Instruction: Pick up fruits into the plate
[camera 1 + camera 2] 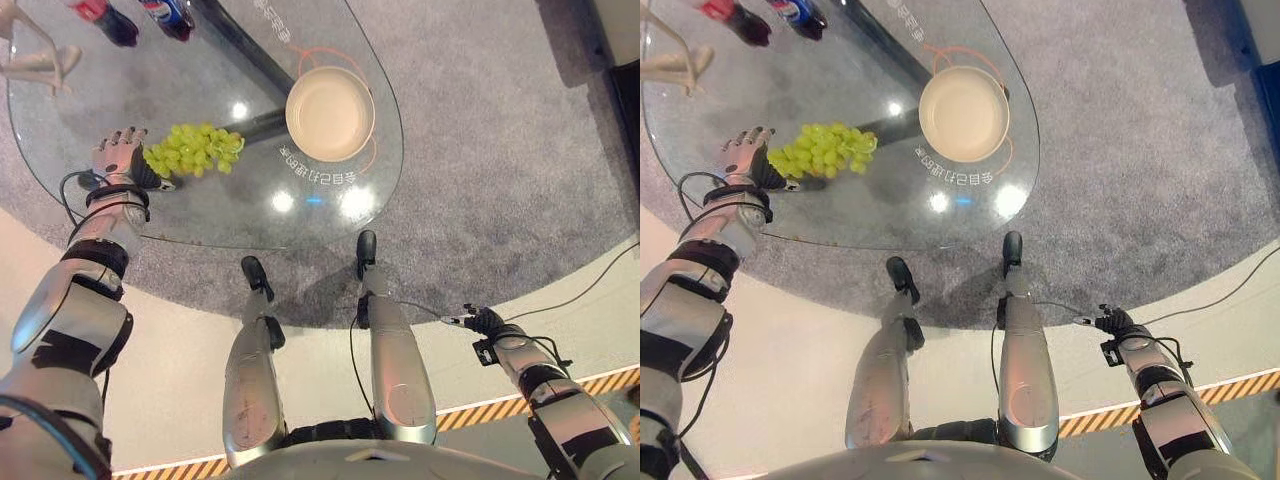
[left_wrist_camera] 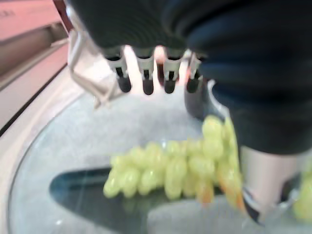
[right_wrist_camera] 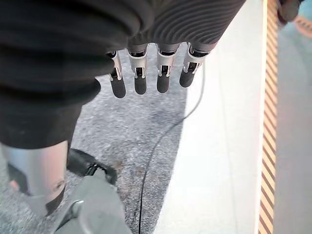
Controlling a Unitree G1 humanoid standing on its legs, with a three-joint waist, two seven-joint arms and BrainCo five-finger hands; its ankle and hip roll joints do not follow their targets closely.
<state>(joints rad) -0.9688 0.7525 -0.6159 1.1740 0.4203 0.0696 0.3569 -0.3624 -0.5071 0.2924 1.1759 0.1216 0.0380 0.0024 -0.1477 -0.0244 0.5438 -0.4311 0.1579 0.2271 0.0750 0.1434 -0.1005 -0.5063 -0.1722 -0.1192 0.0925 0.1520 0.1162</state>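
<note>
A bunch of green grapes [image 1: 195, 148] lies on the round glass table [image 1: 210, 220], left of its middle. An empty cream plate [image 1: 330, 115] stands on the table to the right of the bunch, a short way off. My left hand [image 1: 118, 155] hovers at the bunch's left end, fingers straight and open, with the thumb towards the nearest grapes. In the left wrist view the grapes [image 2: 170, 170] lie just past the thumb, below the straight fingers [image 2: 146, 73]. My right hand [image 1: 487, 325] hangs low at my right side over the floor, open and holding nothing [image 3: 141, 73].
Two dark bottles [image 1: 110, 22] [image 1: 170, 14] stand at the table's far left edge, beside a white object [image 1: 40, 60]. A dark table leg runs under the glass between grapes and plate. Grey carpet surrounds the table; a striped floor line [image 1: 600, 382] runs at lower right.
</note>
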